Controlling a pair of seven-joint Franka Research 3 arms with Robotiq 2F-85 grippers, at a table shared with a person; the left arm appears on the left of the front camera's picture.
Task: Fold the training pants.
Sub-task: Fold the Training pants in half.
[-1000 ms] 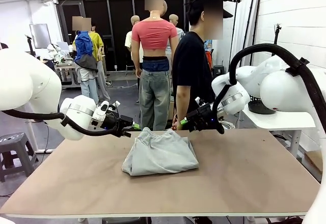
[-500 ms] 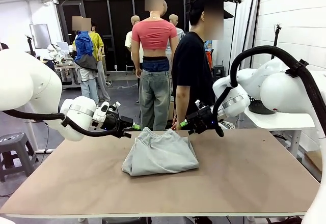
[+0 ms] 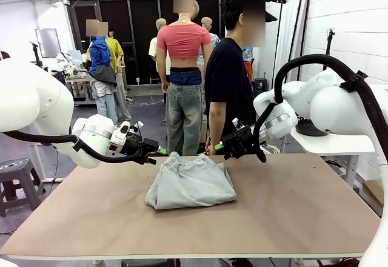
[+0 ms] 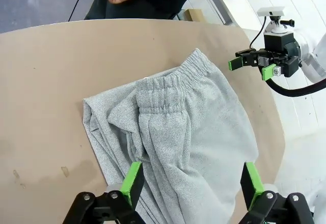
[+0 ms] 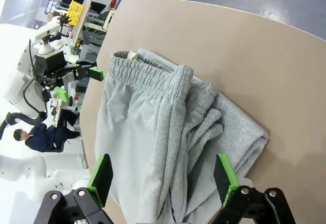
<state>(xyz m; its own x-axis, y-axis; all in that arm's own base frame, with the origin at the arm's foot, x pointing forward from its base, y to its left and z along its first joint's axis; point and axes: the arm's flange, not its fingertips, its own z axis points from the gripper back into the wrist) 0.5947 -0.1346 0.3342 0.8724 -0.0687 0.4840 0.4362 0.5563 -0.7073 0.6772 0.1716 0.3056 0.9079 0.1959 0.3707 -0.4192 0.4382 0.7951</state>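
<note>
Training pants (image 3: 190, 182) lie folded in a compact bundle mid bench (image 3: 291, 212), waistband toward the far side. Left gripper (image 3: 162, 152) hovers just off the bundle's far left corner, jaws wide open, empty. Right gripper (image 3: 217, 146) hovers near far right corner, jaws also wide open, empty. Person (image 3: 230, 85) stands behind bench.

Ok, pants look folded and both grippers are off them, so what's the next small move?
Probably back both arms away. The pants lie in a compact folded bundle on the table, waistband on top. The left gripper and right gripper hang open at the bundle's far corners, holding nothing, so no further grasp seems needed.
</note>
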